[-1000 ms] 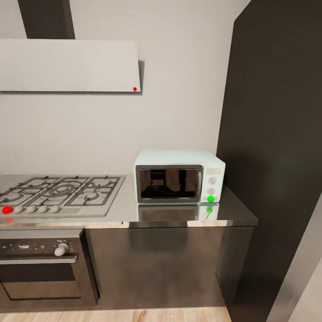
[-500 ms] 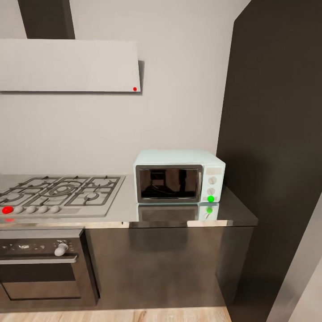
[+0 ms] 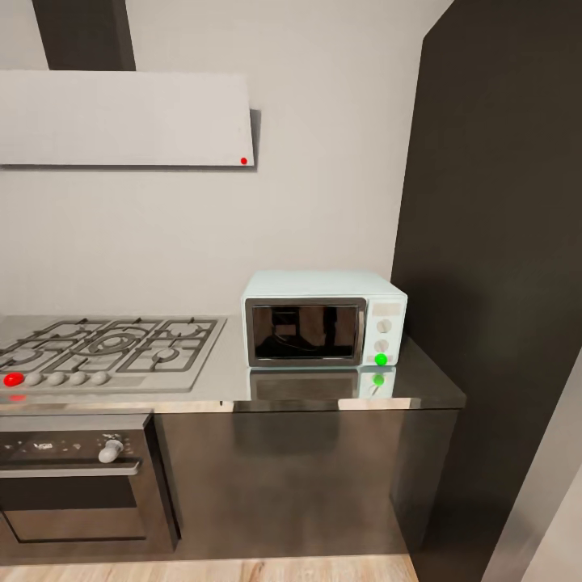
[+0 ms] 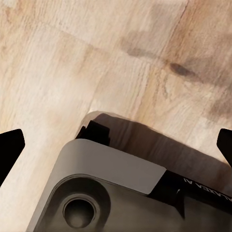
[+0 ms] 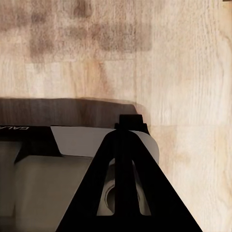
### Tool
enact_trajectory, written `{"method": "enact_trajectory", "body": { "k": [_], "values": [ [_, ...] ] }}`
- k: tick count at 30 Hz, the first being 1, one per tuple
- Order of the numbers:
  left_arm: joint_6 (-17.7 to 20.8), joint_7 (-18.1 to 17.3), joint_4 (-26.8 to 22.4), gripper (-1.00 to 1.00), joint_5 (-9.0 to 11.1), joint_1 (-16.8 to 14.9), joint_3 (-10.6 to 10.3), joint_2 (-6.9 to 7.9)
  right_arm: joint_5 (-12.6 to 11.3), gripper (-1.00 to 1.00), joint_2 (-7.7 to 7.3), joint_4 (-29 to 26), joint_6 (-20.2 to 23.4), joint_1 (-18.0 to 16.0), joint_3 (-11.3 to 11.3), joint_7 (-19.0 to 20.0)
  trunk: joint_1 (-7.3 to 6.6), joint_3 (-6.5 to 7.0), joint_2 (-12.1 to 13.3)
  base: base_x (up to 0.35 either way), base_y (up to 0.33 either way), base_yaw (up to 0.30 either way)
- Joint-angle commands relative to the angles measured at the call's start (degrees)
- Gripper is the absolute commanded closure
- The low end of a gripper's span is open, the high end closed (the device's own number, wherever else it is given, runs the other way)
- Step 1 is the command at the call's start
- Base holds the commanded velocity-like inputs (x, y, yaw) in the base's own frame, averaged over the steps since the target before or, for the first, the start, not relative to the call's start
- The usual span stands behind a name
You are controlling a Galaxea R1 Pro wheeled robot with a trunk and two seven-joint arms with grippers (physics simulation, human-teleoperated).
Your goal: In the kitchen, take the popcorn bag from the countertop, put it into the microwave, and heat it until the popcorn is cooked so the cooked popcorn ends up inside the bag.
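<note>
Against the pale wall, a dark tall cabinet [image 3: 501,283] stood at the right of a grey countertop [image 3: 323,388]. On the countertop's left part lay a hob [image 3: 105,347], above an oven [image 3: 77,477]. A mint microwave [image 3: 323,319] sat on the countertop's right part, door closed, green light [image 3: 381,359] lit; its dark glass hid any contents. Both arms pointed down at wooden floor [image 4: 96,58]. Left gripper [image 4: 116,145] was spread wide; right gripper [image 5: 128,140] had fingers pressed together, empty.
</note>
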Motion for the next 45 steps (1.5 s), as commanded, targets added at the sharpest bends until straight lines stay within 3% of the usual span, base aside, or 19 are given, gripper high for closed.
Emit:
{"method": "enact_trajectory", "body": {
  "k": [1,45],
  "values": [
    [0.2,0.2,-0.1,-1.00,0.4,0.0,-0.5,0.01,0.4,1.00,-0.03,0.1,-0.2,-0.1,-0.5,0.1,0.00,-0.06,0.0,0.000,0.000,0.000],
    [0.2,0.2,-0.1,-1.00,0.4,0.0,-0.5,0.01,0.4,1.00,-0.03,0.1,-0.2,-0.1,-0.5,0.1,0.00,-0.06,0.0,0.000,0.000,0.000]
  ]
}}
